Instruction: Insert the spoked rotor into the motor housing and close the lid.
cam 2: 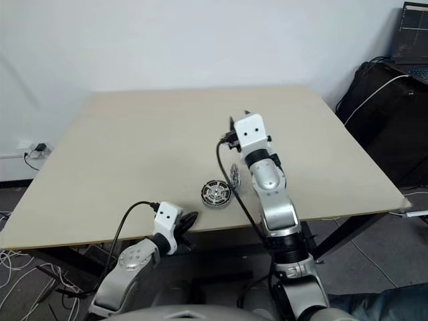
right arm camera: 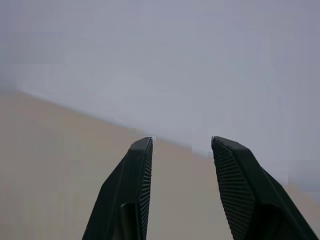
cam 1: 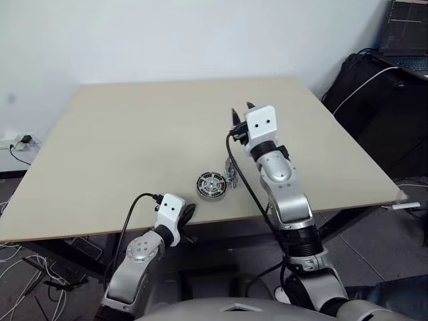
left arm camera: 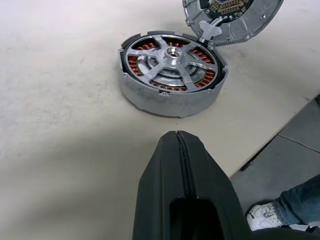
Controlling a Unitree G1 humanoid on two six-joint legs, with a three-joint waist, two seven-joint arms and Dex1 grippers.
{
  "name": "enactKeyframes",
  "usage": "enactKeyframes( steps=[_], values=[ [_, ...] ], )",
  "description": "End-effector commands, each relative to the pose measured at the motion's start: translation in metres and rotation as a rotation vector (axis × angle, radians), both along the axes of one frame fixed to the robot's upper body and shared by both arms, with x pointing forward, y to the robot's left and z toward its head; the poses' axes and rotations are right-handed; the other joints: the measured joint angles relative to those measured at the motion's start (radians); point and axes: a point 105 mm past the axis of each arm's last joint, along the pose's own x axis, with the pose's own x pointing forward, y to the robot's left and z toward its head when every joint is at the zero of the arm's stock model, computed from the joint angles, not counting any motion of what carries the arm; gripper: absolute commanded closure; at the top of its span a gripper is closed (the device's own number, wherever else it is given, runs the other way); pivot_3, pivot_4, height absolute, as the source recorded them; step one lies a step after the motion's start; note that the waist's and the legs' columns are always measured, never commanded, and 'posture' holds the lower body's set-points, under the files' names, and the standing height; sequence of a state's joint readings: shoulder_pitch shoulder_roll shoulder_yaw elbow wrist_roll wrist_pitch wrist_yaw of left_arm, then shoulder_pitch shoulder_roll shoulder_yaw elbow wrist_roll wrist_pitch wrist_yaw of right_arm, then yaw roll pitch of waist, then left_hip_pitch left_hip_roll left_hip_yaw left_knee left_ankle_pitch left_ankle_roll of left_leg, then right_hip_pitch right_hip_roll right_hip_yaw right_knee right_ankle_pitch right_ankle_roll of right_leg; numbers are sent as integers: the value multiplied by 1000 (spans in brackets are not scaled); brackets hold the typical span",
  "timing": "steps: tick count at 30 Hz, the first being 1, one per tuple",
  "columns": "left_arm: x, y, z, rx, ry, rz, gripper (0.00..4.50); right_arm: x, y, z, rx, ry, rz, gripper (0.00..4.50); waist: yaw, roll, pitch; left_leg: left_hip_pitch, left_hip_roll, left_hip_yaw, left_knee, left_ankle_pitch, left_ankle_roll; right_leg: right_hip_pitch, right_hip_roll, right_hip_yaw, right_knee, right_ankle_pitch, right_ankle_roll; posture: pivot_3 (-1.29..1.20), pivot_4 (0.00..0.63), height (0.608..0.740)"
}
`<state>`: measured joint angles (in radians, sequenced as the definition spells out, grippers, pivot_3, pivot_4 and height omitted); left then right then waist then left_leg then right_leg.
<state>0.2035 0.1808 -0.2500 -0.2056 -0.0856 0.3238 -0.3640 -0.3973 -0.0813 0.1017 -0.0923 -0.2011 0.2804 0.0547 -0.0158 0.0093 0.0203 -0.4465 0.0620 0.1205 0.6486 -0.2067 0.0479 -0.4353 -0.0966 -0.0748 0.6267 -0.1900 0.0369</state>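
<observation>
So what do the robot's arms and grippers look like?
Both arms are silver-grey metal segments with black joints. Each wrist ends in a white block with two dark dots, fed by a black cable. The left gripper and right gripper have black fingers, ribbed inside on the right one.

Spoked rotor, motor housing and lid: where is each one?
spoked rotor point(left arm camera: 172, 52): left wrist view, centre hub.
motor housing point(left arm camera: 170, 102): left wrist view, outer side wall.
lid point(left arm camera: 260, 20): left wrist view, grey rim, propped tilted.

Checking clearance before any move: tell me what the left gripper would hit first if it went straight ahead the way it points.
Probably the motor housing, with the spoked rotor seated in it. The shut left gripper points at its near wall across bare table. The lid stands tilted open beyond.
</observation>
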Motion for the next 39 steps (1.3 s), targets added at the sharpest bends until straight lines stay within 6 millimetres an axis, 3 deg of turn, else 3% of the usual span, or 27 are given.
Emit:
enactKeyframes(
  steps=[1,5,7,12,13,22,32,39],
  values=[
    [4,-6,7,-11,-28,-21,4500,1,-34,-25,-110,109,-166,2497,1,0,0,0,0,0,0,0,0,0,0,0,0,0,0,0,0,740],
    [4,-6,6,-12,-27,-25,4500,-8,-47,-57,-193,270,-185,2497,-3,0,0,0,0,1,0,0,0,-1,0,2,0,0,0,0,0,740],
    [4,-7,6,-11,-27,-29,4500,-14,-47,-73,-234,352,-169,2893,-8,0,0,0,0,2,0,0,0,-1,0,2,0,0,0,0,0,740],
    [4,-7,6,-10,-25,-34,4500,-22,-34,-85,-213,428,-87,4368,-14,1,0,1,0,1,0,0,0,0,1,2,1,0,0,0,0,740],
    [4,-7,6,-10,-25,-35,4500,-22,-32,-86,-210,432,-78,4478,-14,1,0,1,0,0,0,0,0,0,1,2,1,0,0,0,0,740],
    [4,-4,6,-8,-21,-22,4500,-32,11,-84,-80,468,164,4478,-11,0,0,1,0,0,1,0,0,0,1,2,0,0,0,0,0,740],
    [5,-3,3,-6,-16,-14,4500,-33,41,-88,-75,473,265,4478,-12,0,0,1,0,0,1,0,0,0,1,2,1,0,0,0,0,740],
    [4,-2,3,-2,-16,-13,4500,-33,67,-105,-98,513,333,4478,-14,0,0,1,0,0,1,0,0,0,1,2,1,0,0,0,0,740]
  ],
)
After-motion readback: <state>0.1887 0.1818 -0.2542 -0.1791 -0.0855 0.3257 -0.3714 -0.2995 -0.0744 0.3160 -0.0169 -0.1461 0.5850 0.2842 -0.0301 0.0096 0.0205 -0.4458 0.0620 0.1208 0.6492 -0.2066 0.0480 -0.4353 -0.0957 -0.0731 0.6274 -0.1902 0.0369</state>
